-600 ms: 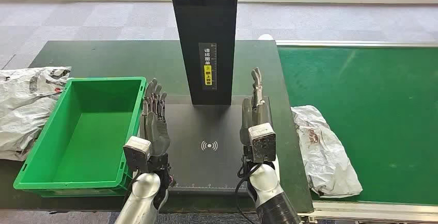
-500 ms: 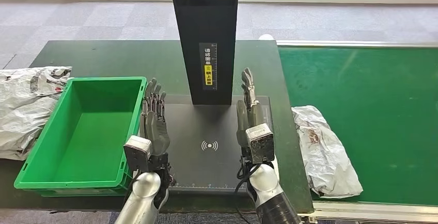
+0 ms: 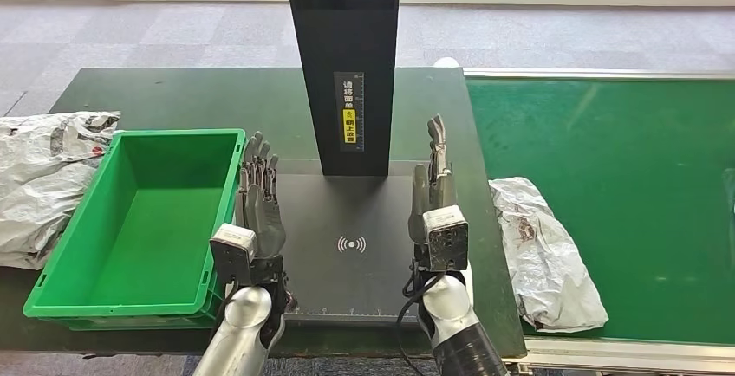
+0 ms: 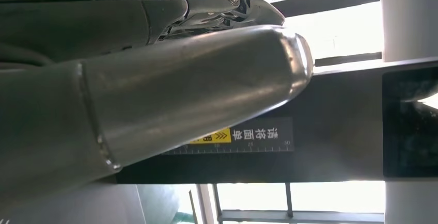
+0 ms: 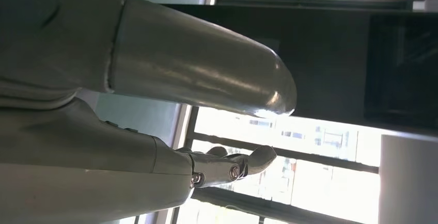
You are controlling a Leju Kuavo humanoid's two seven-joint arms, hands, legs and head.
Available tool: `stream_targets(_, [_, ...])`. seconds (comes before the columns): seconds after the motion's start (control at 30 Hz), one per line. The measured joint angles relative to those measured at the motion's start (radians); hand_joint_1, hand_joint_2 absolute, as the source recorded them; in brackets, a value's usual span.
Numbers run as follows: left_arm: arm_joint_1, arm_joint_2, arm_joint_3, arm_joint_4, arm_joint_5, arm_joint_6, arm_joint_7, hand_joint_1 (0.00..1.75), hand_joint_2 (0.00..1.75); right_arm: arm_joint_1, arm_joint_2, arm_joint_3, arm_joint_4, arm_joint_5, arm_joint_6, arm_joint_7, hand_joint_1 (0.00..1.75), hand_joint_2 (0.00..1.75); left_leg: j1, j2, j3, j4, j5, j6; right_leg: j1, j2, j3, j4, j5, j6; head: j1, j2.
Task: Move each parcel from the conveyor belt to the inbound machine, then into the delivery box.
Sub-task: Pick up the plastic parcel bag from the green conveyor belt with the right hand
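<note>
A crumpled white parcel (image 3: 544,253) lies on the green conveyor belt (image 3: 624,177), at its left edge. The inbound machine is a flat dark scan plate (image 3: 351,246) with a black upright column (image 3: 344,55). A green delivery box (image 3: 139,220) stands left of the plate, empty. My left hand (image 3: 257,194) is raised over the plate's left side, fingers straight and apart, holding nothing. My right hand (image 3: 433,177) is raised over the plate's right side, fingers straight, empty, a short way left of the parcel. The wrist views show each hand's thumb (image 4: 206,84) (image 5: 206,74) against the column.
Several crumpled white bags (image 3: 43,177) lie on the dark table (image 3: 191,99) left of the green box. The conveyor's metal rail (image 3: 624,354) runs along the near edge. Grey carpet and windows lie beyond the table.
My right hand swayed left and has come back right, ending slightly nearer the parcel. The left hand, parcel and box have stayed put.
</note>
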Motion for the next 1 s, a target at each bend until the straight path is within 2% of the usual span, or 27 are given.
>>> stream_targets(0.37, [-0.012, -0.004, 0.003, 0.035, 0.02, 0.118, 0.0, 0.0, 0.0, 0.008, 0.0, -0.053, 0.0, 0.068, -0.058, 0.0, 0.0, 0.0, 0.0, 0.0, 0.0, 0.0, 0.0, 0.0, 0.0, 0.0, 0.0, 0.0, 0.0, 0.0, 0.0, 0.0])
stream_targets(0.5, [-0.015, -0.006, -0.002, 0.042, 0.055, 0.084, 0.0, 0.0, 0.0, 0.015, 0.0, -0.072, -0.015, 0.1, -0.113, 0.0, 0.0, 0.0, 0.0, 0.0, 0.0, 0.0, 0.0, 0.0, 0.0, 0.0, -0.001, 0.0, 0.0, 0.0, 0.0, 0.0])
stream_targets(0.6, [-0.017, -0.006, -0.011, 0.045, 0.04, 0.057, 0.0, 0.0, 0.0, 0.02, 0.0, -0.077, -0.042, 0.084, -0.119, 0.0, 0.0, 0.0, 0.0, 0.001, 0.0, 0.0, 0.0, 0.0, 0.0, 0.001, -0.001, 0.0, 0.0, 0.0, 0.0, 0.0])
stream_targets(0.73, [-0.015, -0.006, -0.016, 0.022, 0.008, 0.037, 0.0, 0.0, 1.75, 0.026, -0.003, -0.077, -0.095, 0.039, -0.09, 0.0, 0.0, 0.0, 0.0, 0.001, 0.0, 0.0, 0.0, 0.0, 0.0, 0.001, -0.001, 0.0, 0.0, 0.0, 0.0, 0.0])
stream_targets(0.77, [-0.014, -0.006, -0.016, 0.016, 0.005, 0.029, 0.0, 0.0, 1.75, 0.027, -0.004, -0.077, -0.107, 0.046, -0.1, 0.0, 0.0, 0.0, 0.0, 0.001, 0.0, 0.0, 0.0, 0.0, 0.0, 0.0, 0.0, 0.0, 0.0, 0.0, 0.0, 0.0])
stream_targets(0.9, [-0.012, -0.006, -0.016, -0.003, -0.014, 0.03, 0.0, 0.0, 1.75, 0.028, -0.005, -0.073, -0.12, 0.164, -0.212, 0.0, 0.0, 1.75, 0.0, 0.001, 0.0, 0.0, 0.0, 0.0, 0.0, 0.0, 0.0, 0.0, 0.0, 0.0, 0.0, 0.0])
stream_targets(1.0, [-0.01, -0.004, -0.017, -0.019, -0.025, 0.069, 0.0, 0.0, 1.75, 0.027, -0.005, -0.072, -0.11, 0.279, -0.253, 0.019, 0.0, 1.75, 0.0, 0.001, 0.0, 0.0, 0.0, 0.0, 0.0, 0.0, 0.0, 0.0, 0.0, 0.0, 0.0, 0.0])
